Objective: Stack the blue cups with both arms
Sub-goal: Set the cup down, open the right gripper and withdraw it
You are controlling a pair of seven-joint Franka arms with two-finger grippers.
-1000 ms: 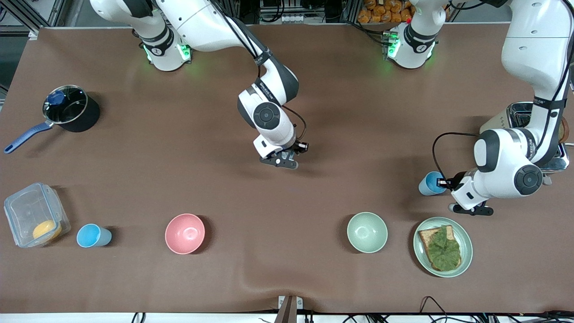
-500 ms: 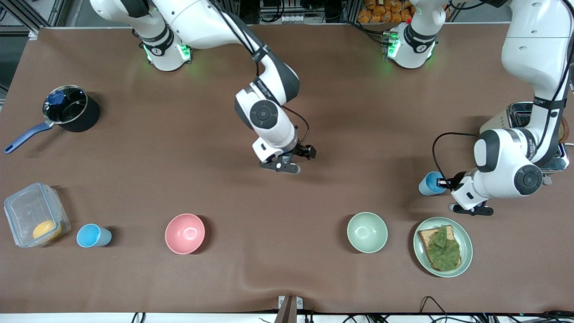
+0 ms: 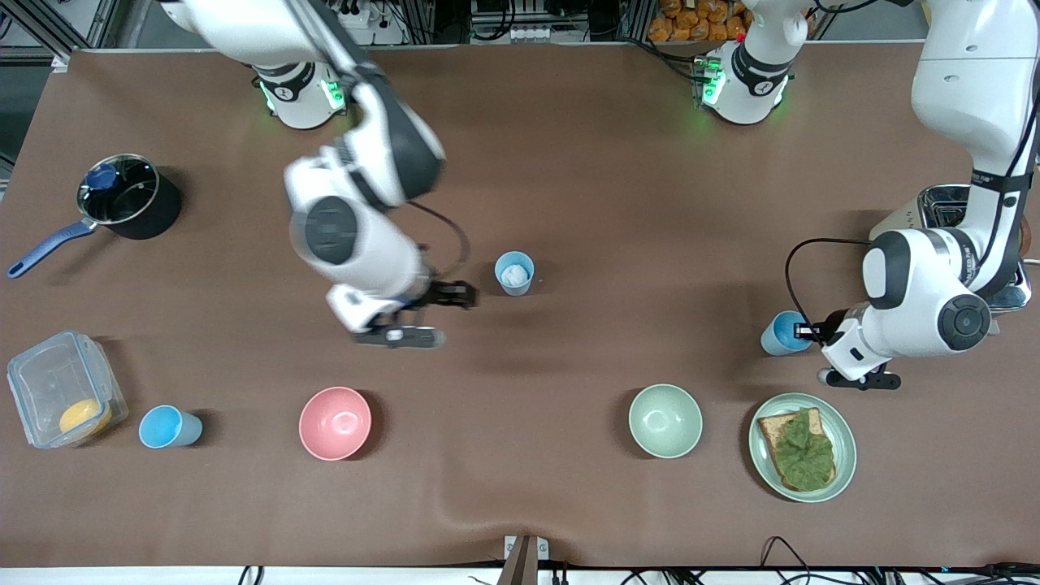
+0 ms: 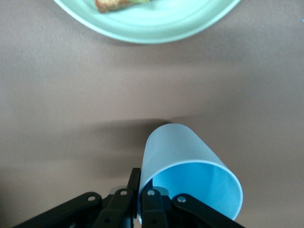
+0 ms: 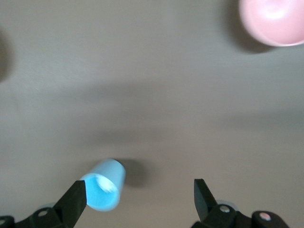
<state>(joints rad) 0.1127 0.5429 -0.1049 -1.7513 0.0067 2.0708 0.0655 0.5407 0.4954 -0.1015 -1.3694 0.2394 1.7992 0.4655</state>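
At the table's 3 o'clock edge, left gripper (image 3: 800, 331) pinches one blue cup (image 3: 778, 333) by its rim; it may slip. Right gripper (image 3: 455, 305), released, hangs beside the centre cup (image 3: 514, 272); third cup (image 3: 166, 427) waits at 8 o'clock.

I see my left gripper (image 4: 137, 202) clamped on the rim of a blue cup (image 4: 178, 154), one finger (image 4: 153, 209) inside the mouth, the other outside against the wall. The cup is tilted, its open mouth facing the camera. Brown table (image 4: 71, 95) lies beneath it. Well apart from the cup sits a pale green plate (image 4: 156, 28) holding toast (image 4: 111, 4) at its edge.
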